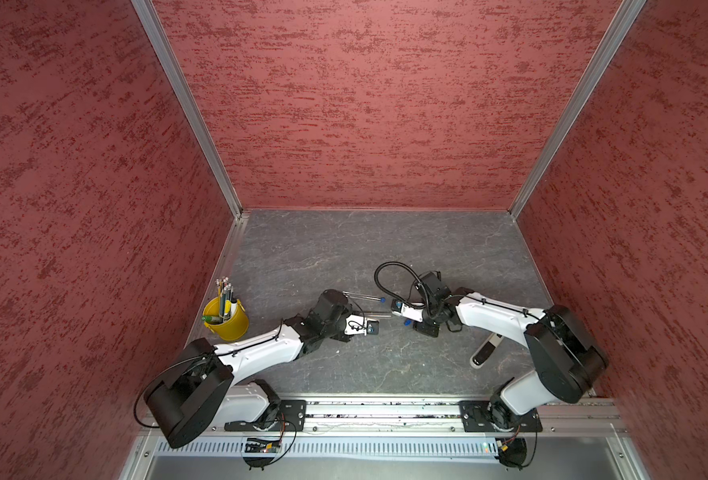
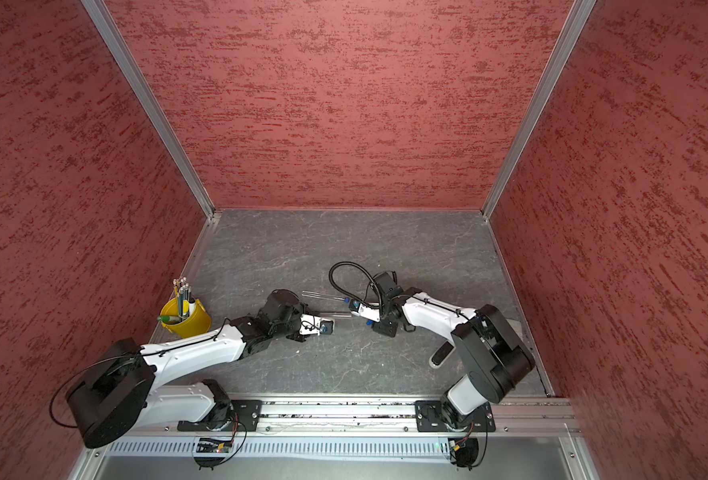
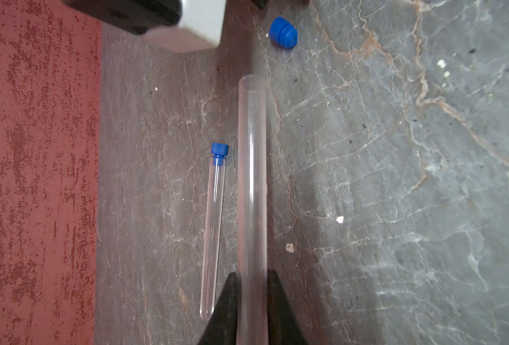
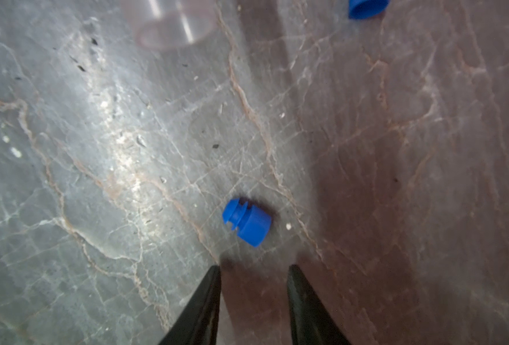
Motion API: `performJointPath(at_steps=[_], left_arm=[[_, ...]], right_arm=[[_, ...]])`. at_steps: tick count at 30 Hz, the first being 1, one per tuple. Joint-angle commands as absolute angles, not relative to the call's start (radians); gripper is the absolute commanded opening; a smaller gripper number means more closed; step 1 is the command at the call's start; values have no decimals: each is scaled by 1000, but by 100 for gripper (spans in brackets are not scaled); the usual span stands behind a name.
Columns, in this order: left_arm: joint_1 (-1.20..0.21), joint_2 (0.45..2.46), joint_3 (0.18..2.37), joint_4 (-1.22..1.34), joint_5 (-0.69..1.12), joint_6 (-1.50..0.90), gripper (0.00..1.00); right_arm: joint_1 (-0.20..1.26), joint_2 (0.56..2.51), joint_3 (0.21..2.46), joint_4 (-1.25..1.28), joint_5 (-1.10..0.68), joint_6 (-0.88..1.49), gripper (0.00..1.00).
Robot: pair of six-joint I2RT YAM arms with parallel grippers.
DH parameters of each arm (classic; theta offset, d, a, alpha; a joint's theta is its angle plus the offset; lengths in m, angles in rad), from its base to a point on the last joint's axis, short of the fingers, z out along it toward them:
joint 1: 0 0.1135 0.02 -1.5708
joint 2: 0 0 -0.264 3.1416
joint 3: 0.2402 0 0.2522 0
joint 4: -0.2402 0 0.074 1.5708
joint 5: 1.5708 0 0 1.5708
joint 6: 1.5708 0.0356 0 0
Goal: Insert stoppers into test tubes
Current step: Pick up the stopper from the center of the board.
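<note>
Just beyond the open mouth of the held test tube (image 3: 251,179), pinched tight by the left gripper (image 3: 251,277): loose stopper (image 4: 247,222) on its side, plus right gripper (image 4: 253,268), spread and empty. Could roll away under an off-centre pinch, or enter crooked.

Capped tube (image 3: 214,233): thin, clear, lying flat, rounded end closed. Its mouth is plugged by a blue stopper (image 3: 219,153), seated up to the flange.

Second tube (image 3: 251,179): clear, mouth open and unplugged. It runs nearly parallel, just beside the capped tube, clamped near its closed end by the left gripper (image 3: 251,276).

Loose stopper (image 4: 247,222): blue, ribbed, tapered, lying on its side. It sits beyond the capped tube's plugged end, apart from both tubes.
</note>
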State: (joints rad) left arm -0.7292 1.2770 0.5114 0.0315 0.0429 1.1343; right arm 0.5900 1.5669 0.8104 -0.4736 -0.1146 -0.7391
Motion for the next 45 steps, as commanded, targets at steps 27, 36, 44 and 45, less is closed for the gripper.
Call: performJointPath(at_steps=[27,36,44,45], left_arm=[[-718,1267,496,49,20,1131,17],[-716,1267,497,49,18,1131,17],[-715,1267,497,51,20,1133,17],[-714,1267,496,52,19,1130,17]], right_arm=[[583,1692,917,-441,-221,-776,42],[580,1728,945,-444,-215,-775,43],[578,1752,963,-440,-220,-779,43],[578,1760,971,-442,-216,-778,43]])
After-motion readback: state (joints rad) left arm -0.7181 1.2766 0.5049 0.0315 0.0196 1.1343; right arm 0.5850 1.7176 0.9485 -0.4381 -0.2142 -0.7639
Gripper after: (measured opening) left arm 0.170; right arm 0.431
